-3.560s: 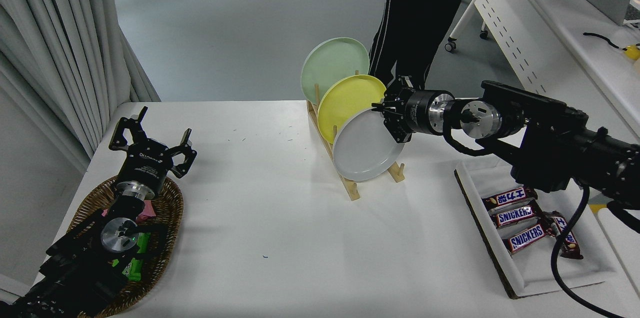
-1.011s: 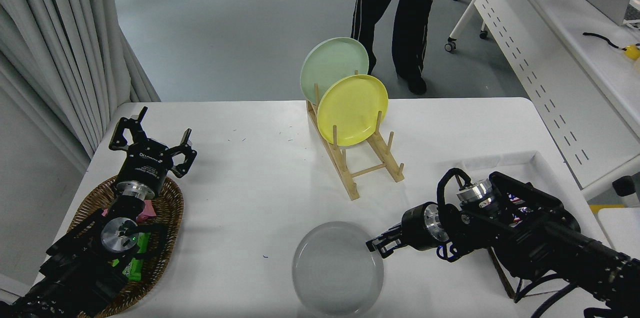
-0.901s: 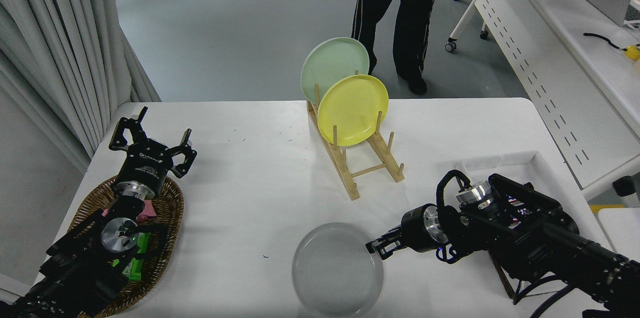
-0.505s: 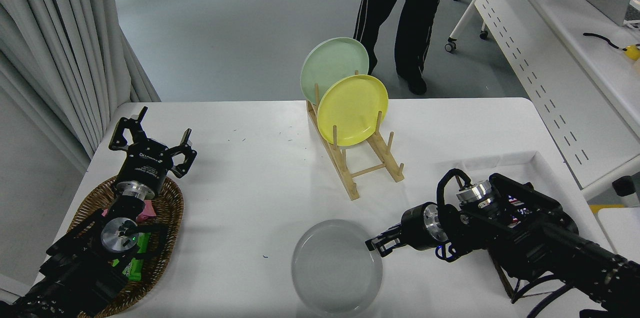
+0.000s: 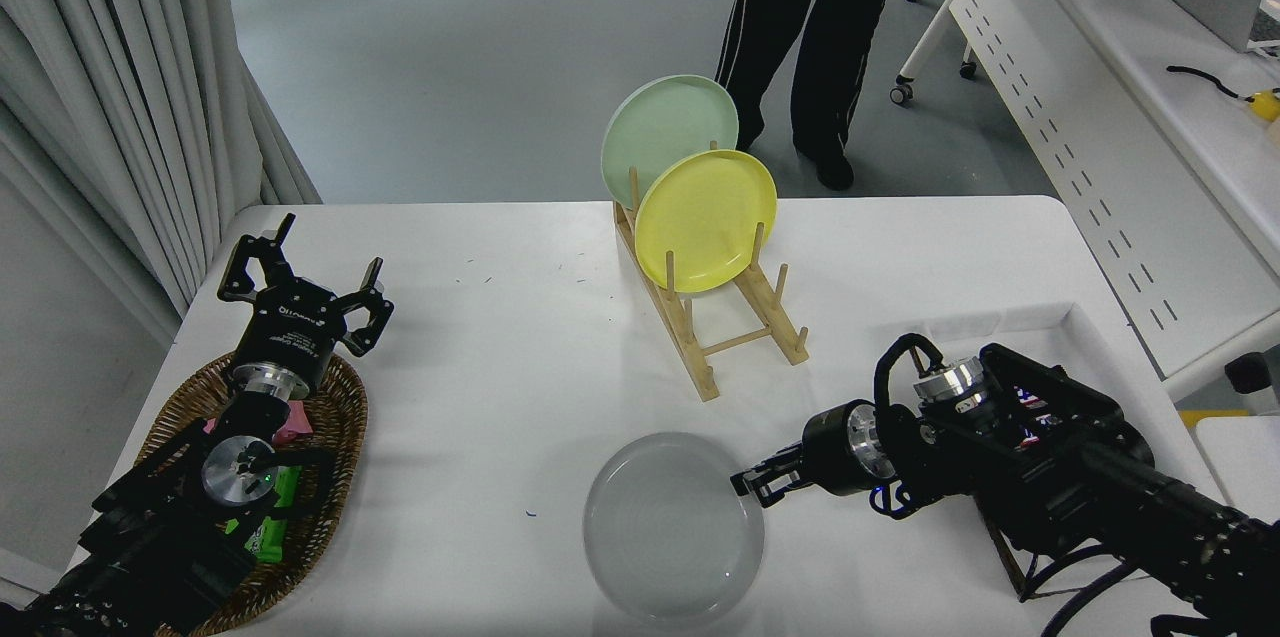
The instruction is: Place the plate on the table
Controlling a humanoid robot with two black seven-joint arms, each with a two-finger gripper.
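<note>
The light-grey plate [image 5: 673,525] lies face up, about level, at the front middle of the white table [image 5: 500,357]; I cannot tell whether it touches the tabletop. My right gripper [image 5: 748,486] comes in from the right and is shut on the plate's right rim. My left gripper [image 5: 300,282] is parked open and empty at the left, just beyond the far end of a wicker basket.
A wooden plate rack [image 5: 740,332] stands mid-table with a yellow plate [image 5: 705,219] and a pale green plate [image 5: 665,125]; its front slots are bare. The wicker basket [image 5: 335,477] holds snacks. A white tray [image 5: 1010,322] lies under my right arm. A person's legs [image 5: 810,27] are beyond the far edge.
The grey plate has left the rack's front slot and come down to the front of the table. In the last second the plate and my right gripper shifted slightly away from the camera.
</note>
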